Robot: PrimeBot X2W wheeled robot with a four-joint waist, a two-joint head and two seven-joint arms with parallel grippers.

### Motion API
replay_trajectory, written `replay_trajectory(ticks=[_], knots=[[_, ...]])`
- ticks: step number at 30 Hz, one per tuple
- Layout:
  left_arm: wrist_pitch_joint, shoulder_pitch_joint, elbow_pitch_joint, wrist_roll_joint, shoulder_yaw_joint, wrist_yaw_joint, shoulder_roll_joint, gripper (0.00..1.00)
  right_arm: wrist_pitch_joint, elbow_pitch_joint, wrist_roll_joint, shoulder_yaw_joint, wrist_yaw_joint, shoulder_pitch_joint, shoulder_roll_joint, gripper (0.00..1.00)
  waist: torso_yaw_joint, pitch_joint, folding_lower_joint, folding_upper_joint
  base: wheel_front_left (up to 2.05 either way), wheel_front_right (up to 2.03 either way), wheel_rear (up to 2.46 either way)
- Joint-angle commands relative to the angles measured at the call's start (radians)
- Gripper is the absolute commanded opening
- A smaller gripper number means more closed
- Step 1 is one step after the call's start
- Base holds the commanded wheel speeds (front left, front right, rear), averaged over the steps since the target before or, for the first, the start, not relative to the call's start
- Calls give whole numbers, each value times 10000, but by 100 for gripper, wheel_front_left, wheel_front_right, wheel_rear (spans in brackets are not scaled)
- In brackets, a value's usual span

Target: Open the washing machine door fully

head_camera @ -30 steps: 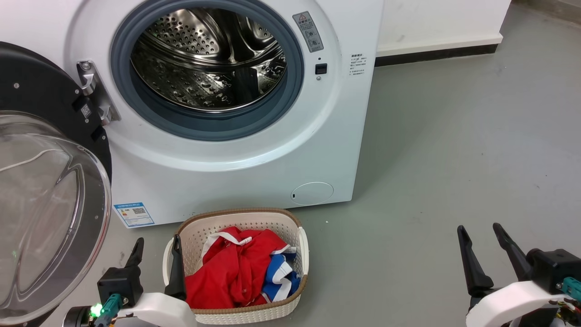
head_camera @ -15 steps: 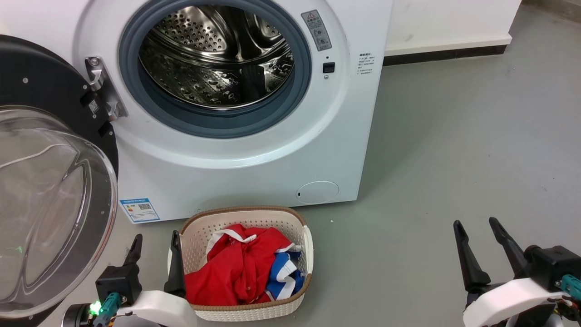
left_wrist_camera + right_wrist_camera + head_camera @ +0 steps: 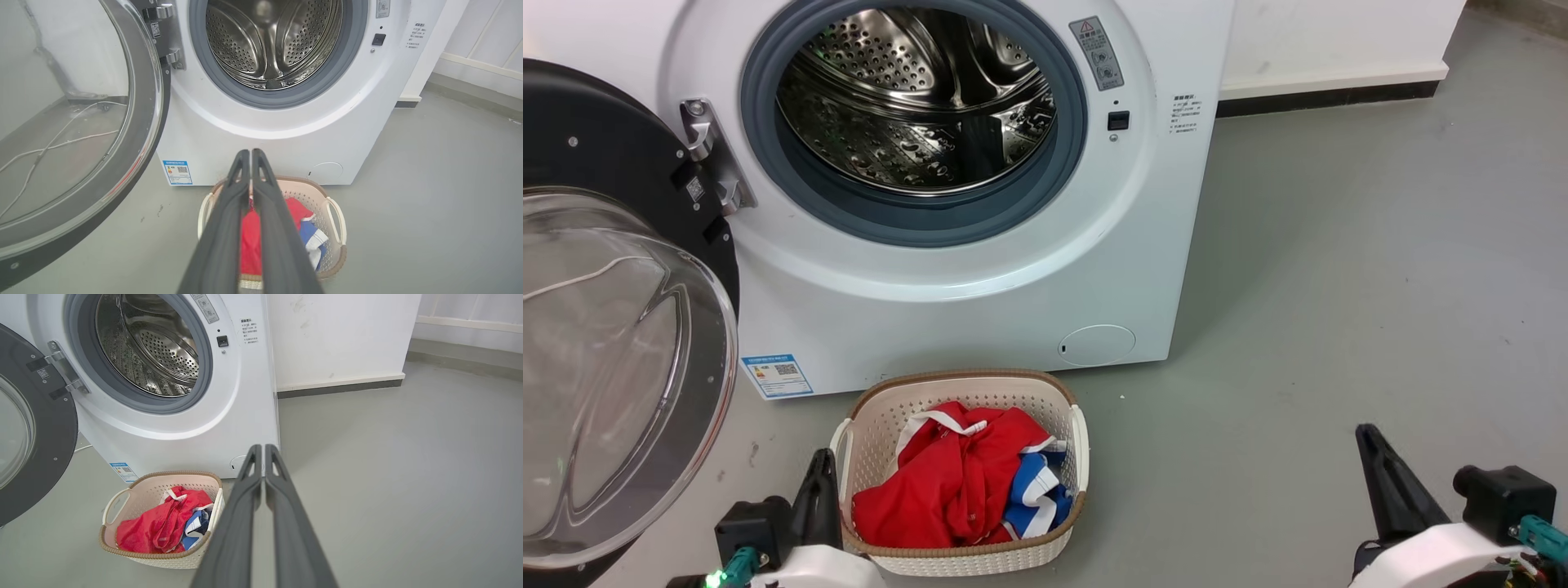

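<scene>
There is 1 washing machine point(image 3: 947, 310), with 1 door point(image 3: 596, 139), 1 steel drum point(image 3: 915, 106), 1 hinge point(image 3: 712, 159), 1 blue label point(image 3: 776, 376) and 1 round cap point(image 3: 1097, 345). On the floor stands 1 basket point(image 3: 956, 380) holding 2 pieces of clothing: 1 red garment point(image 3: 947, 490) and 1 blue-and-white garment point(image 3: 1033, 498). There are 2 grippers, the left gripper point(image 3: 247, 152) and the right gripper point(image 3: 259, 447).

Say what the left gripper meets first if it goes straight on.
Probably the big white washing machine, below its drum opening. The left gripper seems to clear the cream perforated basket, though depth is unclear.
</scene>
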Motion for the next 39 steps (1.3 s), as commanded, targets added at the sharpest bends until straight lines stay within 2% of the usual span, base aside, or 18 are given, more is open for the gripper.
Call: replay_trajectory(ticks=[1,3,11,39], knots=[[91,-103,-120,-353,193,-141,-20,0,11,-66,455,-21,0,-147,4,0,18,2,0,-1,0,0,0],[276,-149,-67,-971,465,-407,-182,0,67,76,1265,-69,0,-259,11,0,55,6,0,-1,0,0,0],[619,-278,106,-2097,968,-934,-487,0,162,350,2733,-157,0,-474,32,0,131,12,0,-1,0,0,0],[1598,-587,491,-5201,2399,-2376,-1373,0,448,1084,6786,-429,0,-1040,125,0,386,35,0,-1,0,0,0]])
